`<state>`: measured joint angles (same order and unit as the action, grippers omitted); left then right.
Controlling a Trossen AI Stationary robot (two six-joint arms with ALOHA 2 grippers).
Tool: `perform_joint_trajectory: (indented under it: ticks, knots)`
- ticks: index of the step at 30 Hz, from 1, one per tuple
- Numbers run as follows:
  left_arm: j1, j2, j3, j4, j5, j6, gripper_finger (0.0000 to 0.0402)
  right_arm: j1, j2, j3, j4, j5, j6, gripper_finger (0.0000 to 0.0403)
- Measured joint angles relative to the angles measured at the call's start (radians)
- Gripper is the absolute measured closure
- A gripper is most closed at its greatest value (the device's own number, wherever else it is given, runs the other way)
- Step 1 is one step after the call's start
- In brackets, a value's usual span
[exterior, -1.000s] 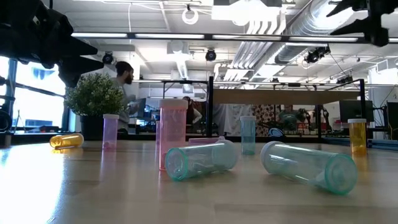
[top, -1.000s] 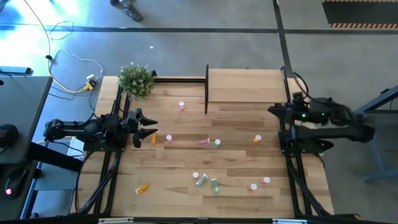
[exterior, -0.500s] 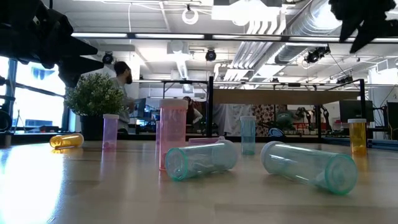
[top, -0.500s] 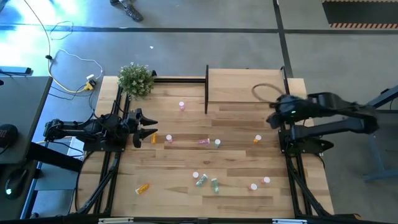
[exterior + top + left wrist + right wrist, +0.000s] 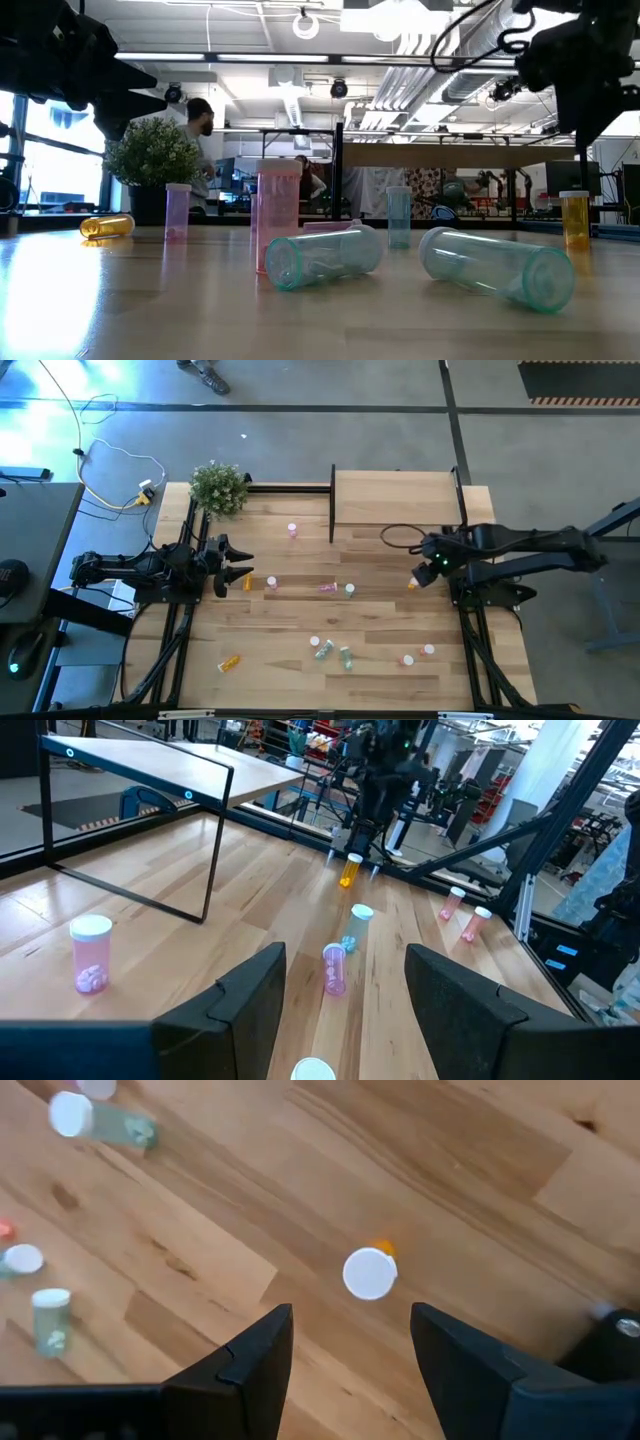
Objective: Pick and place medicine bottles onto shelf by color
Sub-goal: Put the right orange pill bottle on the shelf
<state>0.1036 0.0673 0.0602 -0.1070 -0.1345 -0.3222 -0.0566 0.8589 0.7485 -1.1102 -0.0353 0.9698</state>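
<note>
while left gripper [image 5: 243, 565] waits, right gripper [image 5: 423, 572] open above orange bottle [image 5: 413, 584].

The shelf [image 5: 395, 498] stands at the table's [image 5: 280, 660] far edge, the plant [image 5: 218, 487] at the far left corner. Bottles [image 5: 330, 651] lie scattered across the middle and near side. The right gripper [image 5: 427, 571] hangs open just above a bottle [image 5: 413, 584] right of centre; the left gripper [image 5: 236, 563] waits open at the left edge.
</note>
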Motion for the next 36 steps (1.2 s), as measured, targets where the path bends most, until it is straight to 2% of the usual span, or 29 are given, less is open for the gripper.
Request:
perform_joint_trajectory:
  ticks: [11, 31, 36]
  knots:
    - [0.0, 0.0, 0.0, 0.0, 0.0, 0.0, 0.0206, 0.0, 0.138, -0.026, 0.025, 0.032, -0.001, 0.0208]
    - [0.0, 0.0, 0.0, -0.001, 0.0, 0.0, 0.0206, 0.0, 0.377, -0.026, 0.084, 0.008, 0.001, 0.0208]
    - [0.0, 0.0, 0.0, -0.001, 0.0, 0.0, 0.0206, 0.0, 0.407, -0.026, 0.092, 0.005, -0.003, 0.0227]
